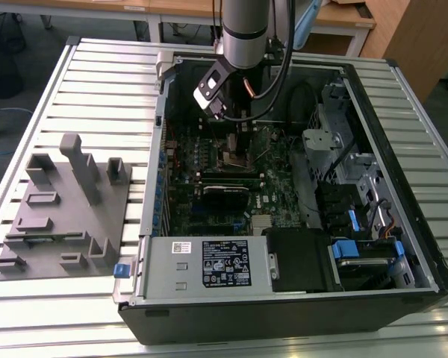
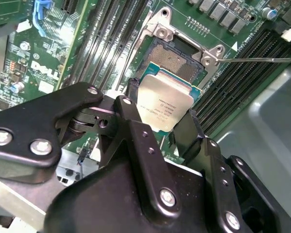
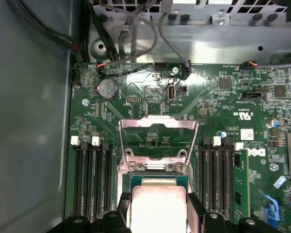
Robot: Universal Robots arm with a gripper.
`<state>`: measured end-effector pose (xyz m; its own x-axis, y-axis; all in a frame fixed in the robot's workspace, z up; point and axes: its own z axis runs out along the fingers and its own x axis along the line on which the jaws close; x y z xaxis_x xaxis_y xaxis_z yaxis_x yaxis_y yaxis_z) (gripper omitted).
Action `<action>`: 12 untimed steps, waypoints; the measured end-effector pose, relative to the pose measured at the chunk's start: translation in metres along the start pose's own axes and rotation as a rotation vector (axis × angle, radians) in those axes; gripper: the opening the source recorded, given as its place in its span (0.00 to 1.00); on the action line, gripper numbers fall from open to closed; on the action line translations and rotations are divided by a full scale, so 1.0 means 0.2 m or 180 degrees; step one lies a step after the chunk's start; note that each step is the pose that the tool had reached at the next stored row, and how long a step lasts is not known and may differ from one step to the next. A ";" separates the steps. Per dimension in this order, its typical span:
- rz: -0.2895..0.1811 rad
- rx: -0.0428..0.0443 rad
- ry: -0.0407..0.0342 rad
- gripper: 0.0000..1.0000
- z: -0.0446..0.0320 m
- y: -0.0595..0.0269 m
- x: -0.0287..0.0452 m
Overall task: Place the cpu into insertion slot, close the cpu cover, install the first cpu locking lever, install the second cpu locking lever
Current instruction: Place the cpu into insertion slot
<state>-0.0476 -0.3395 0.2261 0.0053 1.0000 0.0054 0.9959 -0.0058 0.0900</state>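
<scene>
Item: fingers [image 2: 186,131], closing on the cpu [image 2: 165,104] by two opposite edges and holding it flat, metal top upward.

Location: the cpu is hanging just above the insertion slot [image 2: 177,53] and partly overlapping it; the slot's contact field is showing bare beyond the chip, so seating is judged not yet done.

Adjoining parts: the cpu cover [image 3: 157,133] is standing raised on its hinge at the far side of the slot. One thin locking lever [image 2: 262,59] is lying free beside the slot; the other cannot be made out.

Progress: first step in hand. Seating, cover closing and both levers are judged outstanding.

Housing: the arm [image 1: 243,30] is reaching down into an open computer case [image 1: 284,321], with a labelled power-supply box [image 1: 209,261] along its near side.

Surface: a slatted metal surface [image 1: 97,89] is carrying the case and, to the exterior view's left, a grey fixture block [image 1: 60,209].

Room: wooden-topped desks [image 1: 343,19] are standing at the far side.
</scene>
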 end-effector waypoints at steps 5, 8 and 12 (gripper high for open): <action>-0.0006 0.0000 0.0002 0.54 0.035 -0.003 0.002; -0.0017 0.0000 0.0003 0.54 0.049 -0.005 0.002; -0.0017 0.0000 0.0003 0.54 0.059 -0.008 0.002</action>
<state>-0.0482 -0.3390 0.2143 0.0001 1.0000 0.0058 0.9959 -0.0006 0.0901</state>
